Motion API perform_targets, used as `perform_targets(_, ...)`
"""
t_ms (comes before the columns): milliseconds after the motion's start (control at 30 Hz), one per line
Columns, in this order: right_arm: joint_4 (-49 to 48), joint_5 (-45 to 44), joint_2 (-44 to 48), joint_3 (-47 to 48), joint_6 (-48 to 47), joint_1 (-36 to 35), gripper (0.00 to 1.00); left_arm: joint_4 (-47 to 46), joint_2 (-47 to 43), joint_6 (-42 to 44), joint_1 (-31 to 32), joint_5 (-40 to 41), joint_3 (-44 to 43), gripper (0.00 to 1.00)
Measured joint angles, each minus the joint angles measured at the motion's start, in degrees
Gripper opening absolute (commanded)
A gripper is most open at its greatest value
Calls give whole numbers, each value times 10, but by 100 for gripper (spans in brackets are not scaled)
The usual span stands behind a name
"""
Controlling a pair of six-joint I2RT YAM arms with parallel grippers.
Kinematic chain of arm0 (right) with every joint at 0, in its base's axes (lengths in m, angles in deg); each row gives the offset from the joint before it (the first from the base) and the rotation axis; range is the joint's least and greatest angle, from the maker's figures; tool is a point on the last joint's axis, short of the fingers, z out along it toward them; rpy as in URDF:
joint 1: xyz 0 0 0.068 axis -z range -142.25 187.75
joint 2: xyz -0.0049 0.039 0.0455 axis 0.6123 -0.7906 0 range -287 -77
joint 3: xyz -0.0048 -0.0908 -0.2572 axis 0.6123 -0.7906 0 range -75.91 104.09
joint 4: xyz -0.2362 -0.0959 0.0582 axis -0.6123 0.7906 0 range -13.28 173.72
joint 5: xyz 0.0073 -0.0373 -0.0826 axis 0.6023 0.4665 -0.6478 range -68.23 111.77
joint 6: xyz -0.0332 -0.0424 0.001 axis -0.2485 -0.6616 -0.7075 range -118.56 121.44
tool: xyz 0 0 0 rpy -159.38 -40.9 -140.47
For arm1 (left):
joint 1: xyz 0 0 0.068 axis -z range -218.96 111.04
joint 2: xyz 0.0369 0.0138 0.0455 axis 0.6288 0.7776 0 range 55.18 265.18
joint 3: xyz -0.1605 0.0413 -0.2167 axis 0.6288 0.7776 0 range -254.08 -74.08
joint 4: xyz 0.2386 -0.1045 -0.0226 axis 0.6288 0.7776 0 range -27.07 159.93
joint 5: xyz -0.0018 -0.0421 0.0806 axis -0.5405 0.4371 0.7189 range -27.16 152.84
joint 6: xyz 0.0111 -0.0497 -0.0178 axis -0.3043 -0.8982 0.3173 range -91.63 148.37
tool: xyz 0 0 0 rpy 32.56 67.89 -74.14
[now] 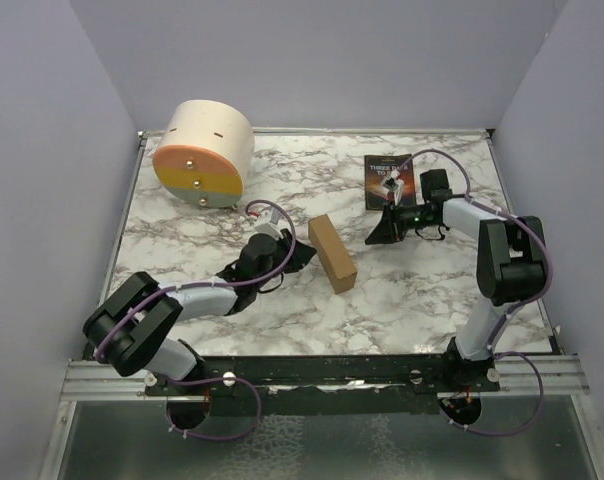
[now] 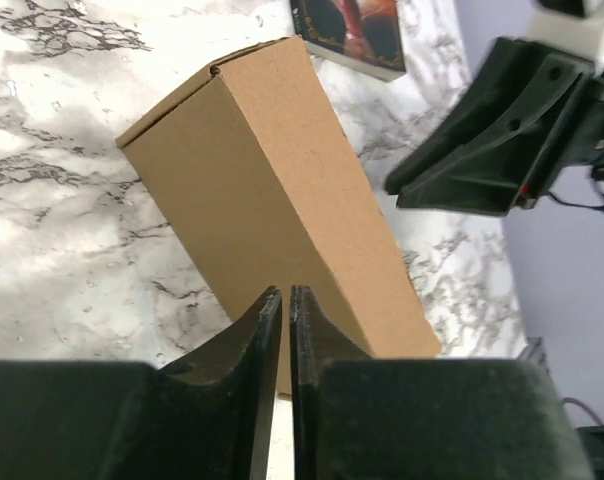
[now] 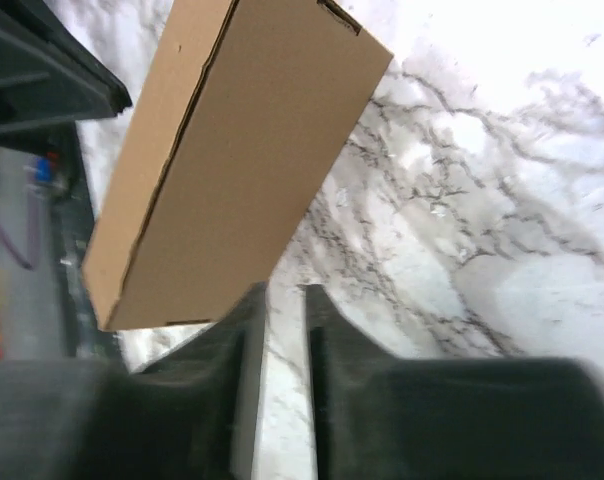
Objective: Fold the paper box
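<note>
While the paper box (image 1: pixel 332 253) lies mid-surface between my 2 arms, I note positions.

- Box: already formed into a closed brown block, flat on the marble surface (image 1: pixel 432 300). Its long axis runs from far-left to near-right. A tuck seam shows at the far end; I cannot see the near-right end well enough to judge it.
- Left claw (image 2: pixel 285 298): fingers drawn almost together, only a sliver of gap, nothing between them. Tips point at the box's left long face, just beside it; I cannot tell whether they touch it.
- Right claw (image 3: pixel 285 295): fingers parted by a narrow slot, empty. It sits to the right of the box, with bare marble between, close to the book (image 1: pixel 387 178).
- Nearer arm: left.

Judgement: any press or tuck on the remaining flap must go in across the short width, so the 2 claws oppose each other over the long faces. The left can brace first, and the right has to reach leftward.
</note>
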Motion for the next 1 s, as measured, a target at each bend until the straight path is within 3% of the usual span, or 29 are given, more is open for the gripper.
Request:
perform_targets(100,-10,-30,24,-8,-8,-3,4,42,9,30,0,1,-27,10)
perform_targets(333,-11,-67,-8,-8,-18,-35,4,89,64,81,0,-12,-88,9)
perform_targets(767,-2,6,-86,-8,2,-76,6,89,132,110,14,-75,-165,9)
perform_targets(1000,11,-13,-85,2,-3,-60,7,90,152,118,25,-88,-205,9)
